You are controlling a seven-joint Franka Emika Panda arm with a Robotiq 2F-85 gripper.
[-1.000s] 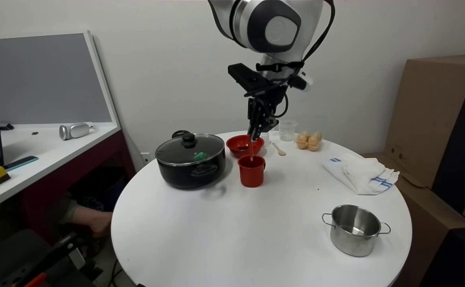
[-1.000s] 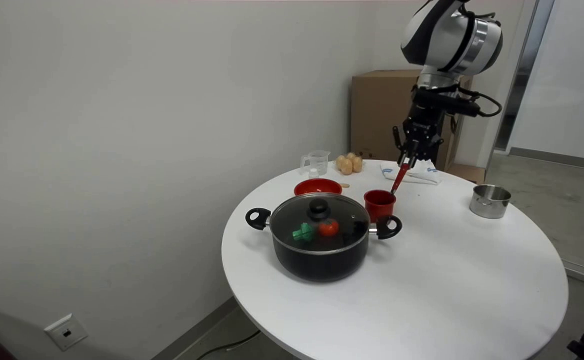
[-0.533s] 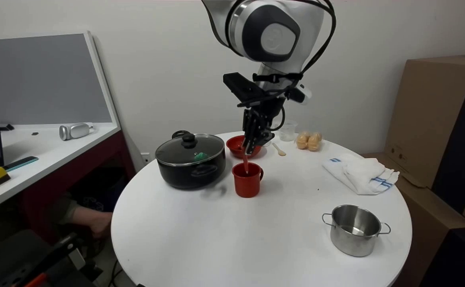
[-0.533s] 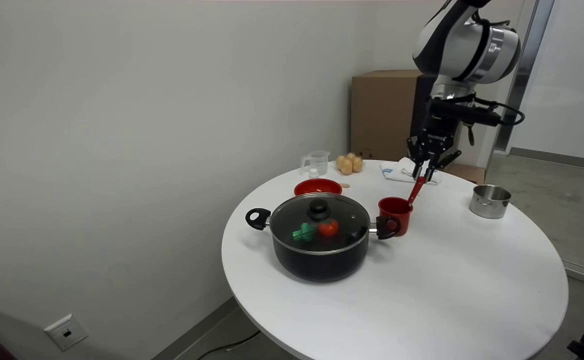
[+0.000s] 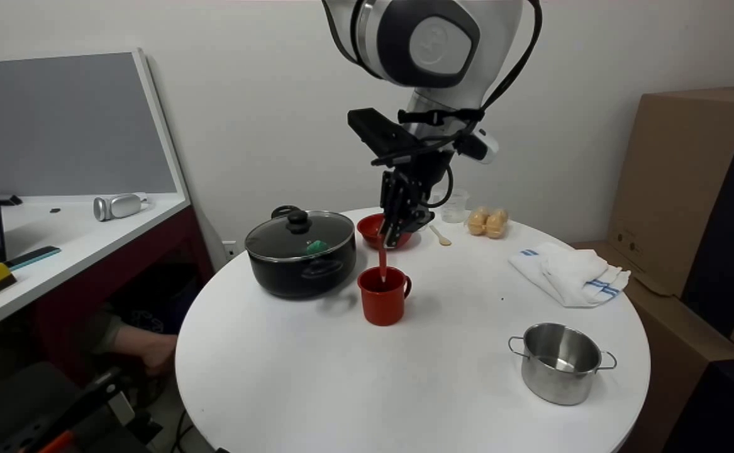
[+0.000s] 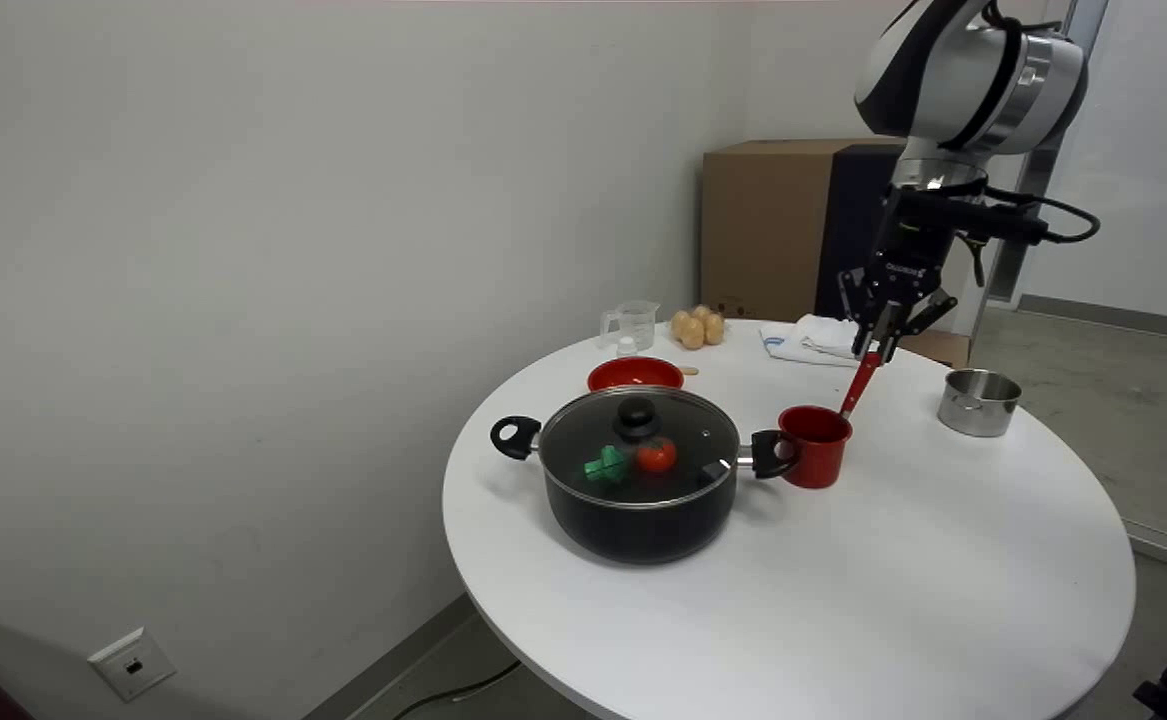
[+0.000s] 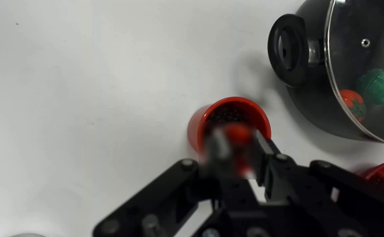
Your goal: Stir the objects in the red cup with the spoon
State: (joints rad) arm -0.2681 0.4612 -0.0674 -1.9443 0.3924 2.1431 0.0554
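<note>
The red cup (image 5: 383, 307) stands upright on the white table, with small dark bean-like objects (image 7: 228, 113) inside it. My gripper (image 6: 871, 352) is above the cup's rim, shut on the red handle of the spoon (image 6: 860, 388). That handle slants down over the rim of the red cup (image 6: 818, 462); its lower end is hidden inside. In the wrist view the area around my gripper (image 7: 239, 140) is blurred, with a red patch between the fingers. The fingers stay above the cup, apart from its wall.
A lidded black pot (image 6: 633, 530) sits beside the cup, one handle close to it. Behind are a red bowl (image 6: 633, 372), a measuring jug (image 6: 633, 322), eggs (image 5: 488, 222) and a small wooden spoon (image 5: 440, 236). A cloth (image 5: 568, 274) and a steel pot (image 5: 558, 377) lie to one side.
The red cup has slid across the table along with my gripper and the spoon, away from the red bowl. The spoon has stayed in the cup and in my grip.
</note>
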